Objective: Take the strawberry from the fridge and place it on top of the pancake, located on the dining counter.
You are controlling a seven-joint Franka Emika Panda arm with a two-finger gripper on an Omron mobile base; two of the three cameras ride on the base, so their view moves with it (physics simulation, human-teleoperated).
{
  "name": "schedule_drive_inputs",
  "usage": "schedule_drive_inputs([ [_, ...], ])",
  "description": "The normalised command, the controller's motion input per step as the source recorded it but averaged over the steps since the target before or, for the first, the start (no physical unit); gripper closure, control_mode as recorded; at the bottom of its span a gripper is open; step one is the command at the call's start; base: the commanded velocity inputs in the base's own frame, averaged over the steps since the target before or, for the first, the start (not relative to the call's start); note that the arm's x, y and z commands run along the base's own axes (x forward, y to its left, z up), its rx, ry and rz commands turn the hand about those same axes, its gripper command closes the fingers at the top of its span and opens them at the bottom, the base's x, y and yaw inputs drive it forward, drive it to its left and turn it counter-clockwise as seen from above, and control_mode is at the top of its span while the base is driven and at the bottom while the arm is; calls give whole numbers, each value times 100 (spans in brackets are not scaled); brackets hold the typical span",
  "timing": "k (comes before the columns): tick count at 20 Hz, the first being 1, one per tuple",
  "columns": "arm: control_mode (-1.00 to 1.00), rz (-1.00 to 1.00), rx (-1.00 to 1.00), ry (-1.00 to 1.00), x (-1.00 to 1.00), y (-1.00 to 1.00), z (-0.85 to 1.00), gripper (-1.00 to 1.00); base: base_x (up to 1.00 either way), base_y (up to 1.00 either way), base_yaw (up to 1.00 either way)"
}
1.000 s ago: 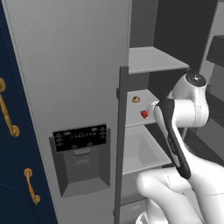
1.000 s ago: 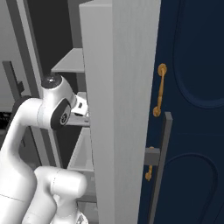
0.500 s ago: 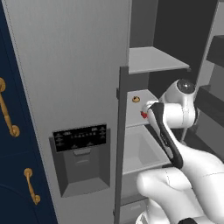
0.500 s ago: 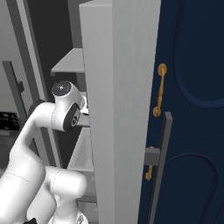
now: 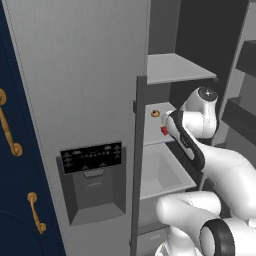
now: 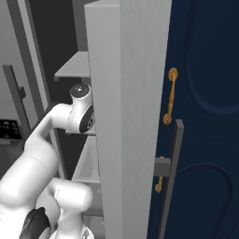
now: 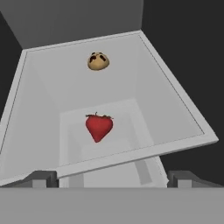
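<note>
1. We see the fridge (image 5: 80, 90) with its right door swung open; the left door, with the black dispenser panel (image 5: 91, 157), stays closed beside the navy cabinet (image 5: 15, 190) and its brass handles.

2. In the hand view the strawberry (image 7: 99, 127) lies on a pale grey shelf (image 7: 39, 118), roughly midway between the shelf's side edges and set back from its front lip. Bare shelf surrounds it on every side.

3. A small tan cookie with dark chips (image 7: 98, 61) sits farther back on the same shelf, near the rear wall and well apart from the berry.

4. The shelf's front edge runs as a raised lip across the lower part of the hand view, between the berry and the gripper (image 7: 111, 177).

5. The gripper is spread wide, its two dark tips far apart at the bottom corners, and it has hold of nothing. The berry lies ahead of it, roughly centred between the tips and untouched.

6. From the left base view, the arm (image 5: 200, 145) reaches into the open compartment, its hand level with the shelf where the berry shows as a red speck (image 5: 163, 131). An upper shelf (image 5: 175, 67) hangs above the hand, with open room between the two shelves.

7. Below the berry's shelf a pale drawer bin (image 5: 162, 172) stands open-topped.

8. From the right base view, the open door's edge (image 6: 128, 116) stands close beside the arm's wrist, hiding the hand.
</note>
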Motion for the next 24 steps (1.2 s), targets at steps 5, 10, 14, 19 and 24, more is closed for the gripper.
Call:
schedule_drive_inputs([
  [5,-100,0,0,4,26,0,-27,-100,0,0,0],
  [10,-100,0,0,4,36,4,-16,-100,0,0,0],
  [14,-100,0,0,2,37,1,-17,-100,0,0,0],
  [19,-100,0,0,7,34,2,-18,-100,0,0,0],
  [24,-100,0,0,10,27,1,-19,-100,0,0,0],
])
